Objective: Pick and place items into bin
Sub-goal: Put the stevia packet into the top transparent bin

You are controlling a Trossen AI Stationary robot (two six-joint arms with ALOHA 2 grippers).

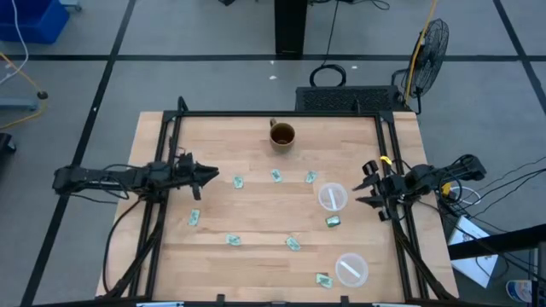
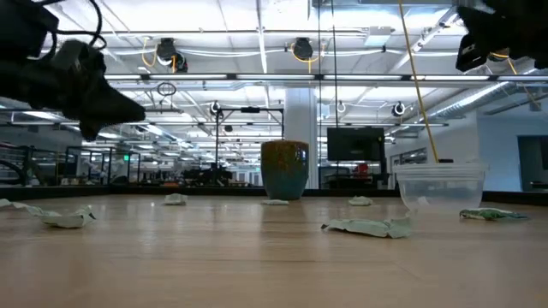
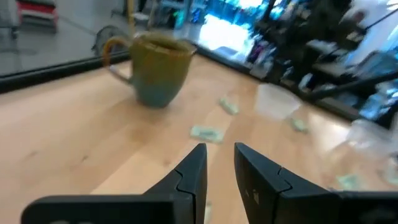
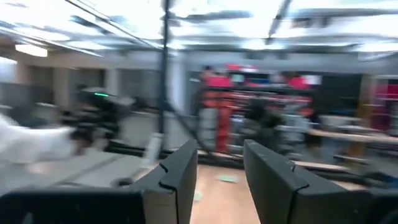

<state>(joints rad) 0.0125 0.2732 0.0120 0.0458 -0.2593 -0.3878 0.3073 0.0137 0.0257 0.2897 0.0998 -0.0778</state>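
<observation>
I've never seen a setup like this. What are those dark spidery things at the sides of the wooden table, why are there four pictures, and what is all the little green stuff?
Those are two robot arms, each ending in a two-finger gripper. One picture looks straight down on the table, one looks level across its top, and two come from cameras on the arms' wrists, looking past their own fingers.

From above, the left gripper hovers over the table's left part; the right gripper is at the right edge. Both have a gap between the fingers and hold nothing.

On the wooden table lie small pale green wrapped pieces, for instance one near the left gripper and one nearer the front. There is also a brown mug at the back and two clear plastic cups on the right.

No piece has been picked up yet.
</observation>
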